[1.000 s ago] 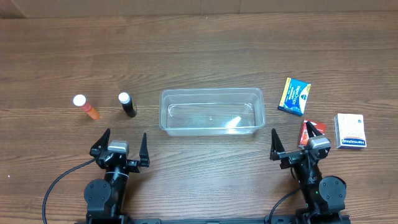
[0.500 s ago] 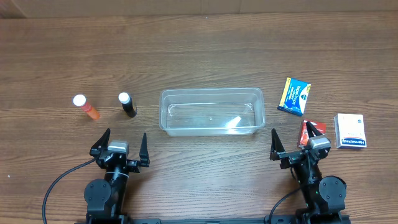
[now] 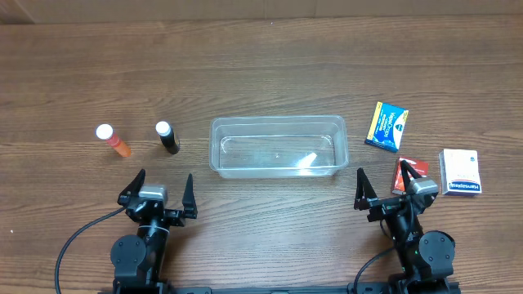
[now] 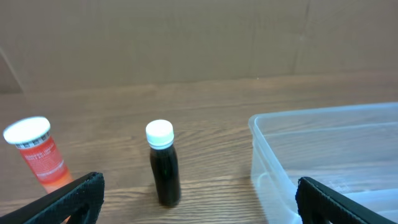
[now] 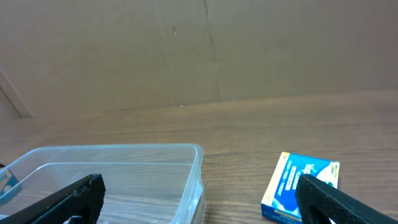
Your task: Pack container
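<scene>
While nothing is lying in the tub yet, I am judging that the first pick is the step in hand. I am working over a wooden bench (image 3: 261, 65), and the container (image 3: 278, 120), clear and empty, is sitting at its middle, its long side running along the near edge. My left end effector (image 3: 164, 181) and right end effector (image 3: 382, 175) are both hanging by the near edge, jaws spread wide and gripping nothing.

Toward the right edge the white box (image 3: 460, 171) is lying, with the blue and yellow box (image 3: 387, 126) farther in and the red box (image 3: 406, 175) partly hidden under my right end effector. Toward the left edge the black bottle (image 3: 168, 138) is standing near the container's left end, apart from it, and the orange tube (image 3: 113, 140) is standing farther out.

For a clean start I am leaning toward the blue and yellow box, since it is nearest the tub. That means coming straight down, closing across its narrow sides, lifting above the rim before crossing, and setting it flat against one end so room is left. The bottles look tippy, so closing low and centred on the body should keep one from toppling.
</scene>
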You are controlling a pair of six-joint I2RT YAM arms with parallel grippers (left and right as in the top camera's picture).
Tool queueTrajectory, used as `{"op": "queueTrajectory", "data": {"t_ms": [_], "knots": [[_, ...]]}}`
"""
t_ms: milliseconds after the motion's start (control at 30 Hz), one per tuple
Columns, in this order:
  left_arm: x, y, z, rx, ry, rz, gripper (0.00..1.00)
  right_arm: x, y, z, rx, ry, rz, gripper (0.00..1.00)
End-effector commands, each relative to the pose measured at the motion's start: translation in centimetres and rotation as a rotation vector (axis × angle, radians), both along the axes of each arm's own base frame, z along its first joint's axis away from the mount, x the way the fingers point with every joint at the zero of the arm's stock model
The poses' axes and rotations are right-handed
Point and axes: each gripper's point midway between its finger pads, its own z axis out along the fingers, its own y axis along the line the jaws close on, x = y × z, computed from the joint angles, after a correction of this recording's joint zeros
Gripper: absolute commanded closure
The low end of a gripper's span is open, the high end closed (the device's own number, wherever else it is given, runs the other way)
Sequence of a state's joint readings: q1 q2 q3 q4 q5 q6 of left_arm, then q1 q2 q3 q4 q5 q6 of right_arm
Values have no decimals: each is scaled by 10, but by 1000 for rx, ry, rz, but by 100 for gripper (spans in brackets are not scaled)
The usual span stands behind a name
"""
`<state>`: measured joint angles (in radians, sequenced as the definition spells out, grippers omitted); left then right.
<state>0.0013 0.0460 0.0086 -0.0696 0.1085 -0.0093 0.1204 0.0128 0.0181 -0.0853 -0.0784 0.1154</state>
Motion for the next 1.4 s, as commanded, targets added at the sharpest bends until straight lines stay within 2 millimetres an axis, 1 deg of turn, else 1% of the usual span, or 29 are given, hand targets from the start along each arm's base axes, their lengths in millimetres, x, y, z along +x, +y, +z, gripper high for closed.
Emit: {"op": "queueTrajectory", "data": {"t_ms": [0, 33, 133, 233, 300, 367, 433, 500, 600, 667, 767, 867, 967, 1033, 1133, 1233, 1300, 1367], "knots": [[-4, 1, 18, -187, 8, 24, 0, -2, -7, 25, 57, -32, -41, 0], [-6, 1, 27, -187, 0, 23, 0, -3, -11, 31, 58, -36, -62, 0], [-13, 2, 68, -169, -53, 27, 0, -3, -16, 55, 56, -26, -90, 0], [-16, 6, 101, -143, -72, 47, 0, 0, -16, 74, 48, 20, -97, 0], [-15, 7, 117, -117, -53, 48, 0, 6, -16, 85, 37, 78, -103, 0], [-7, 7, 128, -82, 9, 48, 0, 17, -15, 94, 23, 162, -105, 0], [4, 7, 136, -50, 99, 50, 0, 30, -12, 101, 7, 255, -103, 0], [14, 10, 140, -44, 182, 69, 0, 40, -11, 104, -7, 333, -104, 0], [32, 12, 148, -34, 342, 86, 0, 60, -9, 104, -38, 509, -110, 0], [42, 12, 149, -31, 452, 87, 0, 68, -8, 99, -58, 619, -112, 0], [48, 11, 146, -27, 628, 81, 0, 75, -8, 86, -100, 794, -109, 0], [45, 9, 141, -24, 782, 78, 0, 75, -9, 76, -127, 928, -115, 0], [38, 6, 134, -31, 900, 61, 0, 74, -14, 71, -141, 980, -139, 0], [36, 6, 132, -27, 937, 62, 0, 76, -22, 72, -112, 981, -157, 0], [40, 9, 131, -6, 931, 66, 0, 77, -37, 72, -56, 989, -183, 0], [54, 12, 128, -14, 920, 95, 0, 78, -54, 71, 39, 999, -194, 0], [62, 13, 118, -20, 950, 107, 0, 79, -64, 67, 57, 1014, -221, 0], [71, 13, 103, -23, 998, 111, 0, 80, -70, 60, 66, 1038, -236, 0]]}}
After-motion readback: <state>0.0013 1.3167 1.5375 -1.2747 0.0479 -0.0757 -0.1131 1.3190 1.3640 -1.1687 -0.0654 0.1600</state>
